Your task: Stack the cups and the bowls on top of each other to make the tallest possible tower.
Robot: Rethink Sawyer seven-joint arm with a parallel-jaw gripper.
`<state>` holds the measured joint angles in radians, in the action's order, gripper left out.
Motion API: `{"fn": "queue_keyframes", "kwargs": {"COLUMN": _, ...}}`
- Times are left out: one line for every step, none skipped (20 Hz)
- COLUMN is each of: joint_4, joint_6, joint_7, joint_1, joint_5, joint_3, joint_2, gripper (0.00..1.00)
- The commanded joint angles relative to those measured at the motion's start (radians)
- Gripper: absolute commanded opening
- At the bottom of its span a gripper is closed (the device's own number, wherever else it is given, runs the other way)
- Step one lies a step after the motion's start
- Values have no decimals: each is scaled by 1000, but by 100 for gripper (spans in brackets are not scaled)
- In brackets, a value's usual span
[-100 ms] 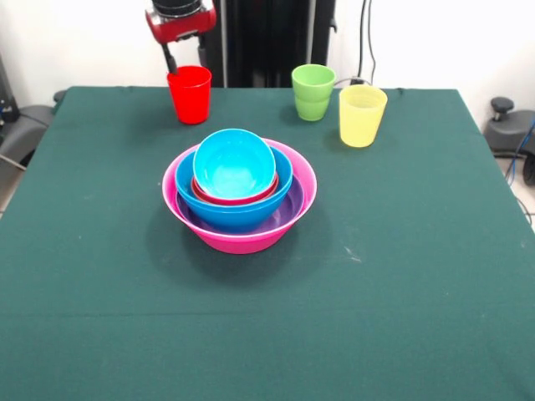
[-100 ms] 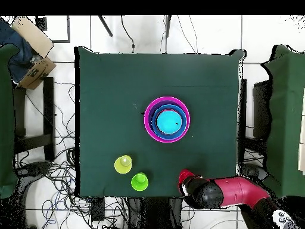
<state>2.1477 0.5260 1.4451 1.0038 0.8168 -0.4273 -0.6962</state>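
Nearest the camera, bare dark green tablecloth [image 1: 267, 334], nothing on it. Mid-table stands the tower [image 1: 239, 194]: a large glossy pink plastic bowl [image 1: 242, 241] as base, a wide shallow purple bowl [image 1: 288, 210] showing as a band inside it, then a medium blue bowl [image 1: 234, 215], a thin magenta-red rim [image 1: 238, 198], and a small cyan bowl [image 1: 234, 163] uppermost. The cyan bowl sits tilted, mouth tipped toward the camera, not level in its seat.

Behind the tower, toward the far edge, three tapered plastic tumblers stand upright and apart from the pile: a translucent yellow cup [image 1: 362, 115], a green cup [image 1: 313, 92] just beside it, and a red cup [image 1: 190, 94] well apart from both.

The red-and-black gripper [image 1: 171, 63] is at the red cup's rim, one dark finger reaching down behind the rim. The fingers are spread, not pinched on the wall.

Risks, as judged:
- A one-wall grip on a glossy tapered cup may slip or let it swing during the lift.
- The tilted cyan bowl is a poor landing surface; a cup set there may lean or topple off.
- A low carry could clip the pink rim and shift the whole nest.
- A toppled cup could roll off the far edge.
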Motion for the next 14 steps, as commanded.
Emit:
{"fn": "queue_keyframes", "kwargs": {"joint_4": -36, "joint_6": -69, "joint_7": 29, "joint_1": -27, "joint_5": 76, "joint_3": 10, "joint_2": 41, "gripper": 100}}
{"fn": "queue_keyframes", "kwargs": {"joint_4": -37, "joint_6": -67, "joint_7": 26, "joint_1": -26, "joint_5": 74, "joint_3": 8, "joint_2": 40, "gripper": 100}}
{"fn": "queue_keyframes", "kwargs": {"joint_4": -39, "joint_6": -68, "joint_7": 26, "joint_1": -26, "joint_5": 75, "joint_3": 8, "joint_2": 42, "gripper": 100}}
{"fn": "queue_keyframes", "kwargs": {"joint_4": -40, "joint_6": -69, "joint_7": 26, "joint_1": -27, "joint_5": 76, "joint_3": 9, "joint_2": 43, "gripper": 100}}
{"fn": "queue_keyframes", "kwargs": {"joint_4": -43, "joint_6": -72, "joint_7": 26, "joint_1": -26, "joint_5": 79, "joint_3": 10, "joint_2": 48, "gripper": 100}}
{"fn": "queue_keyframes", "kwargs": {"joint_4": -46, "joint_6": -79, "joint_7": 29, "joint_1": -27, "joint_5": 85, "joint_3": 14, "joint_2": 55, "gripper": 100}}
{"fn": "queue_keyframes", "kwargs": {"joint_4": -52, "joint_6": -86, "joint_7": 35, "joint_1": -31, "joint_5": 93, "joint_3": 20, "joint_2": 64, "gripper": 100}}
{"fn": "queue_keyframes", "kwargs": {"joint_4": -58, "joint_6": -93, "joint_7": 42, "joint_1": -35, "joint_5": 99, "joint_3": 26, "joint_2": 73, "gripper": 100}}
{"fn": "queue_keyframes", "kwargs": {"joint_4": -62, "joint_6": -101, "joint_7": 47, "joint_1": -37, "joint_5": 106, "joint_3": 32, "joint_2": 83, "gripper": 100}}
{"fn": "queue_keyframes", "kwargs": {"joint_4": -71, "joint_6": -114, "joint_7": 58, "joint_1": -45, "joint_5": 117, "joint_3": 42, "joint_2": 97, "gripper": 100}}
{"fn": "queue_keyframes", "kwargs": {"joint_4": -79, "joint_6": -126, "joint_7": 69, "joint_1": -52, "joint_5": 128, "joint_3": 52, "joint_2": 110, "gripper": 100}}
{"fn": "queue_keyframes", "kwargs": {"joint_4": -87, "joint_6": -138, "joint_7": 80, "joint_1": -60, "joint_5": 140, "joint_3": 63, "joint_2": 124, "gripper": 100}}
{"fn": "queue_keyframes", "kwargs": {"joint_4": -96, "joint_6": -156, "joint_7": 94, "joint_1": -69, "joint_5": 153, "joint_3": 74, "joint_2": 140, "gripper": 100}}
{"fn": "queue_keyframes", "kwargs": {"joint_4": -105, "joint_6": -176, "joint_7": 112, "joint_1": -83, "joint_5": 166, "joint_3": 90, "joint_2": 156, "gripper": 100}}
